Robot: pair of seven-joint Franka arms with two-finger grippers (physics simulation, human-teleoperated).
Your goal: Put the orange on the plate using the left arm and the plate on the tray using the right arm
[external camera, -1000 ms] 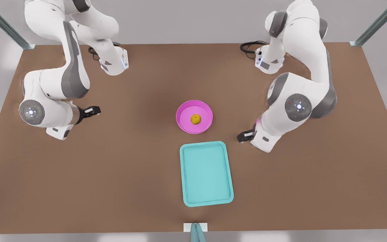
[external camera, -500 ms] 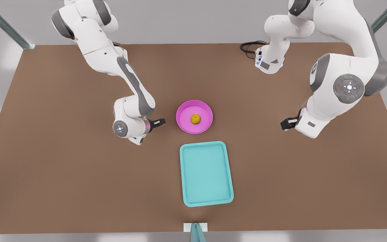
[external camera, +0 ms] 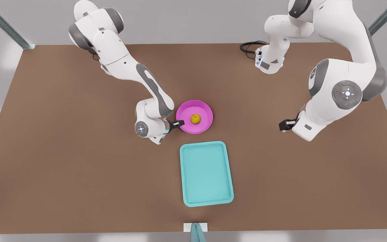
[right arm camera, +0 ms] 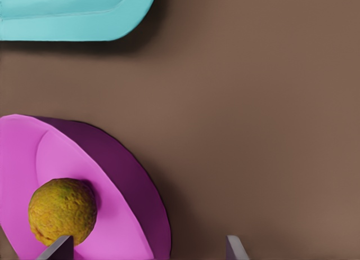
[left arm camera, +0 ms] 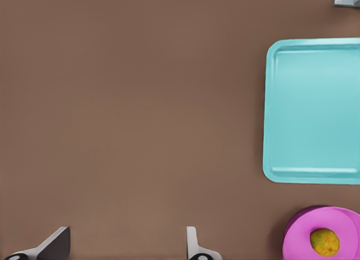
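Orange [external camera: 196, 118] already resting in plate [external camera: 204, 126], on tabletop [external camera: 79, 168] beside tray [external camera: 206, 173]. Right end effector [external camera: 179, 123] spread wide at plate's rim, seemingly not gripping yet. Left end effector [external camera: 283, 125] released, waiting well apart. Transfer onto tray not yet done.

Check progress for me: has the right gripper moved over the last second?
Yes. The right gripper moved toward the front view's right, across the table up to the rim of the plate, which stayed put.
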